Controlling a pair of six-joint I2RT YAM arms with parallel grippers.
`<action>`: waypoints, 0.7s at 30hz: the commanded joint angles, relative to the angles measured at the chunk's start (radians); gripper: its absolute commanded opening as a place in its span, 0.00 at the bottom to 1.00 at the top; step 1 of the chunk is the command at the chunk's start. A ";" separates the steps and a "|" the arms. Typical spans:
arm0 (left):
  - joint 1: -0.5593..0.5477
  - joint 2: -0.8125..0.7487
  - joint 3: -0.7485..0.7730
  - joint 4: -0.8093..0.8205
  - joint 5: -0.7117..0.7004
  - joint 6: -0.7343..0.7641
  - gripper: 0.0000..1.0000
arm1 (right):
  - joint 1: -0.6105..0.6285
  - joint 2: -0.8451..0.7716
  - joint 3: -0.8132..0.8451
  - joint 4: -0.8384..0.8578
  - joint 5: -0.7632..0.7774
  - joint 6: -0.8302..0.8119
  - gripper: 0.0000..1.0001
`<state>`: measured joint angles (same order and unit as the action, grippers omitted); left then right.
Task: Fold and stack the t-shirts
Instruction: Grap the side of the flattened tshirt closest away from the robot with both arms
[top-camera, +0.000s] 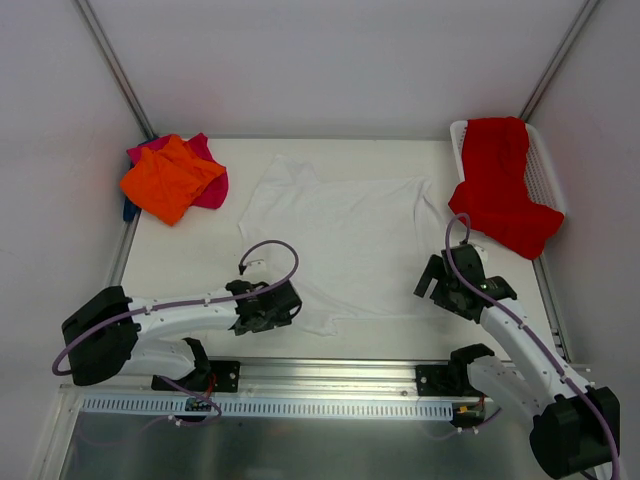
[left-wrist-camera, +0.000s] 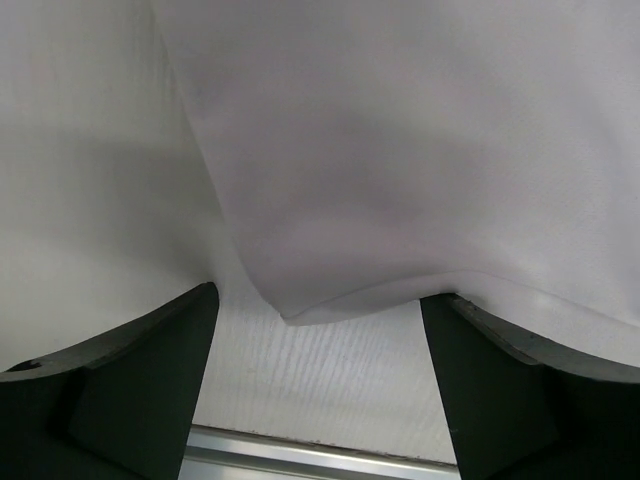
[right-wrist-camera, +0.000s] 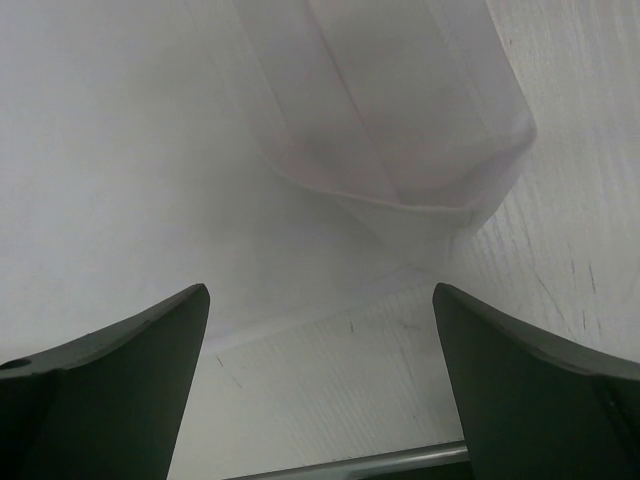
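Both grippers gape wide, holding nothing. Top view: left gripper (top-camera: 290, 301) sits at the lower-left hem of the white shirt (top-camera: 340, 230), right gripper (top-camera: 429, 277) at its lower-right edge. Left wrist: the hem corner lies mid-frame between the jaws, so pinch squarely. Right wrist: the sleeve lies upper-centre, so advance before closing.

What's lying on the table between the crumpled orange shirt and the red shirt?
The white cloth t-shirt, spread out flat, lies between the crumpled orange shirt and the red shirt. The top view shows it.
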<state>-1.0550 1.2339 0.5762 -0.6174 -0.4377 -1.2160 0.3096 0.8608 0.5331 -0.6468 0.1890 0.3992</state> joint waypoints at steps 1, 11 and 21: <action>-0.008 0.062 0.011 0.079 -0.042 -0.001 0.81 | 0.005 -0.009 0.041 0.019 0.058 -0.028 0.99; -0.005 0.082 0.019 0.111 -0.056 0.029 0.35 | -0.007 0.004 0.048 0.036 0.133 -0.060 0.54; 0.009 0.053 -0.004 0.110 -0.075 0.033 0.00 | -0.049 0.060 0.044 0.032 0.153 -0.057 0.93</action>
<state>-1.0534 1.2991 0.6014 -0.4927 -0.4862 -1.1862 0.2813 0.9161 0.5407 -0.6209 0.3088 0.3386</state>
